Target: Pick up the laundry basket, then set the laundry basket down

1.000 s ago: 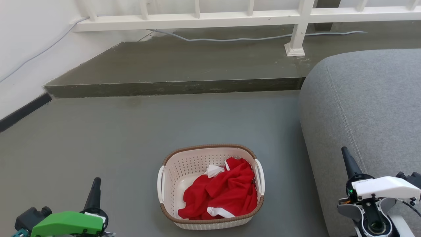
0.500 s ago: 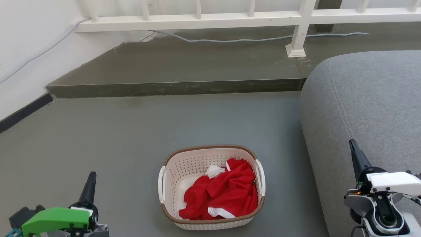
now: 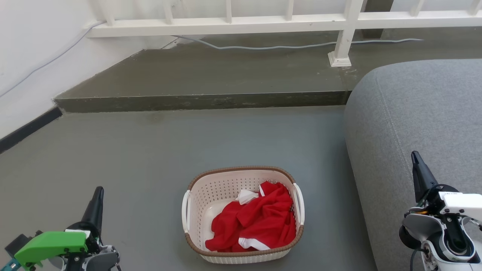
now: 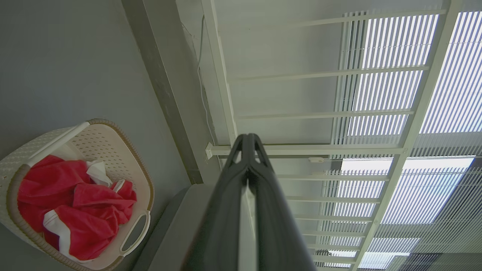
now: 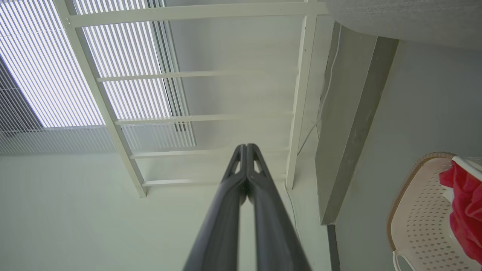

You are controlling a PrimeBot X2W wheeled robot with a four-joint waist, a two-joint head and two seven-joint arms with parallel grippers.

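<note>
The laundry basket (image 3: 226, 192) stands on the grey floor at the bottom centre of the head view, cream with a brown rim and white side handles, holding red and white cloth (image 3: 260, 222). It also appears at the lower left of the left wrist view as the laundry basket (image 4: 113, 150), and at the right edge of the right wrist view as the laundry basket (image 5: 418, 210). My left gripper (image 3: 98, 190) is shut and well to the basket's left, holding nothing. My right gripper (image 3: 415, 155) is shut over the sofa, well to the basket's right. Both wrist views show the fingertips pressed together: left gripper (image 4: 247, 136), right gripper (image 5: 246, 146).
A grey sofa (image 3: 421, 113) rises close on the basket's right. A raised concrete step (image 3: 203, 99) runs across behind, with a white railing (image 3: 263, 20) and a cable (image 3: 271, 46) on it. A white wall (image 3: 26, 60) borders the left.
Both grippers have swung outward, away from the basket: the left one up and to the left, the right one up and to the right. The basket has stayed put.
</note>
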